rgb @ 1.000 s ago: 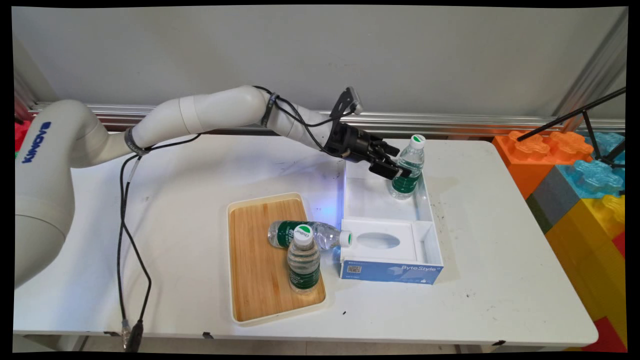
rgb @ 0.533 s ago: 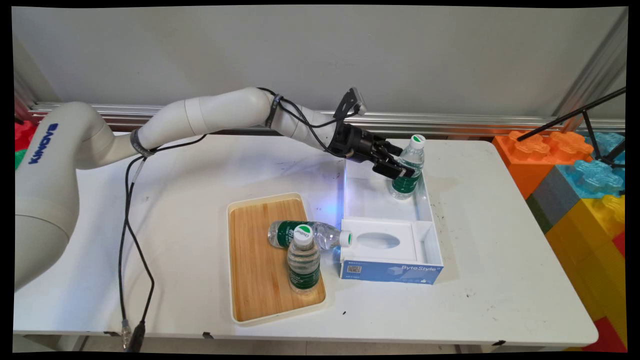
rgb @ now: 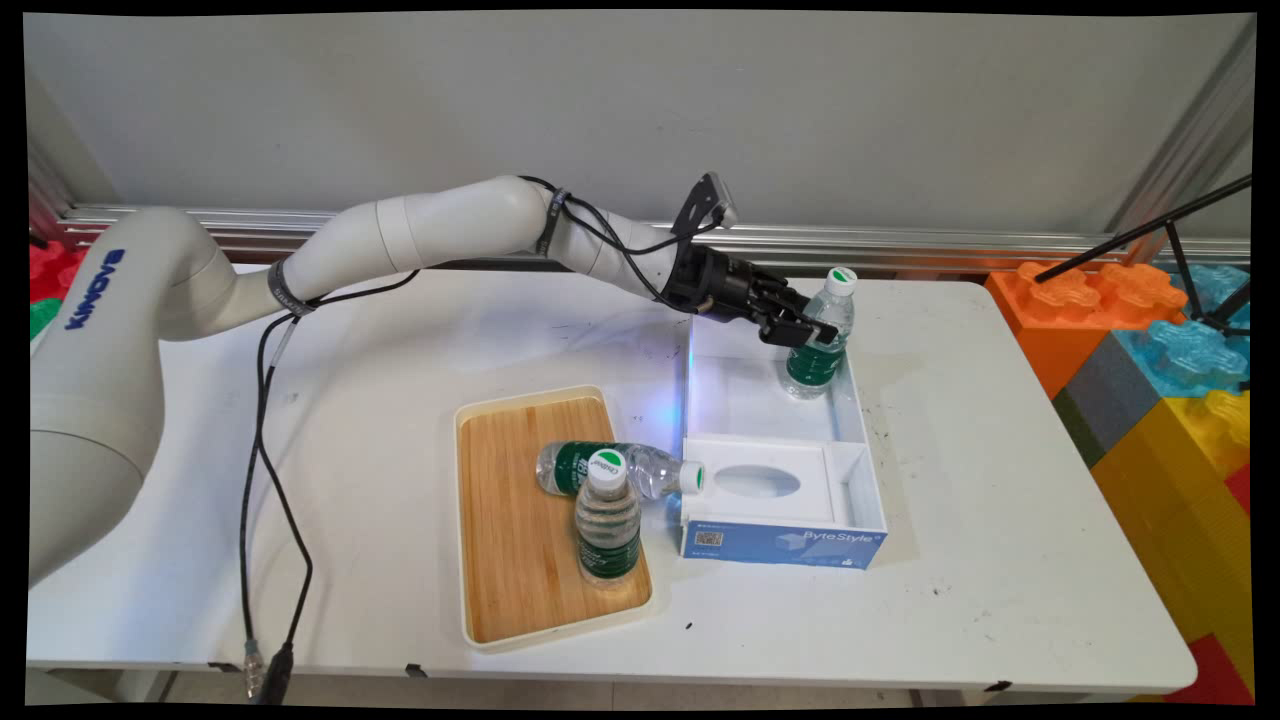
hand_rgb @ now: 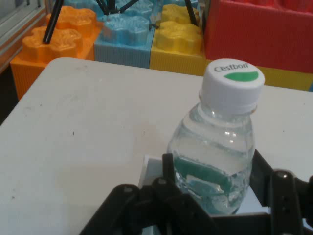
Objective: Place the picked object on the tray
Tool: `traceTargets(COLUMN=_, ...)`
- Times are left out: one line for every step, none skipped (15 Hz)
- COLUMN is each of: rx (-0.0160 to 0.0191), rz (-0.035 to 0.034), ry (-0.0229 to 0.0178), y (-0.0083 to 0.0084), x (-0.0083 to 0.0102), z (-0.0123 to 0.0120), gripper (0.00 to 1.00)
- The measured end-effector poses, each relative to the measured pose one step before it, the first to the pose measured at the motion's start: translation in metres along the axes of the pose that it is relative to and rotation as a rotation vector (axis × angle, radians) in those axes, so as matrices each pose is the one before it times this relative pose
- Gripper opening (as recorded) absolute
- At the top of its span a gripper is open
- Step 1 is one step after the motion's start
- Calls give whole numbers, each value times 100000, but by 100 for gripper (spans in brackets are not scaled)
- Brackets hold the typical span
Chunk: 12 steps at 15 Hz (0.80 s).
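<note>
your hand (rgb: 812, 332) squeezes the water bottle (rgb: 822, 334) around its middle; it looks light, smooth and slippery.

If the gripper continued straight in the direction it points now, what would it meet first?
The gripper would meet the upright water bottle in the white box at once: in the hand view the bottle already stands between the fingers. Whether they touch it is unclear.
</note>
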Motion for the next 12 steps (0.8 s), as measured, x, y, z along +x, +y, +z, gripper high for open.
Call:
traceTargets(rx=-115, rz=-14, ry=65, y=19, x=23, z=56, gripper=0)
traceTargets(rx=-128, rz=-57, ry=65, y=43, x=-1, z=23, gripper=0)
traceTargets(rx=-109, rz=-50, ry=40, y=31, x=10, z=23, gripper=0)
traceTargets(rx=-155, rz=-99, ry=53, y=64, x=-2, z=-11, gripper=0)
traceTargets(rx=-33, rz=-101, ry=48, y=30, x=-17, z=-45, gripper=0)
traceTargets(rx=-116, rz=-106, ry=64, y=55, x=-3, z=-42, gripper=0)
traceTargets(rx=-136, rz=-28, ry=43, y=45, x=21, z=4, gripper=0)
traceTargets(rx=-93, rz=-75, ry=71, y=53, x=20, z=-52, gripper=0)
traceTargets(rx=-75, rz=-40, ry=67, y=51, x=18, z=-51, gripper=0)
traceTargets(rx=-92, rz=-64, ry=59, y=52, x=21, z=-46, gripper=0)
traceTargets(rx=-118, rz=-91, ry=122, y=82, x=49, z=-99, gripper=0)
traceTargets(rx=-78, rz=-73, ry=74, y=46, x=37, z=-52, gripper=0)
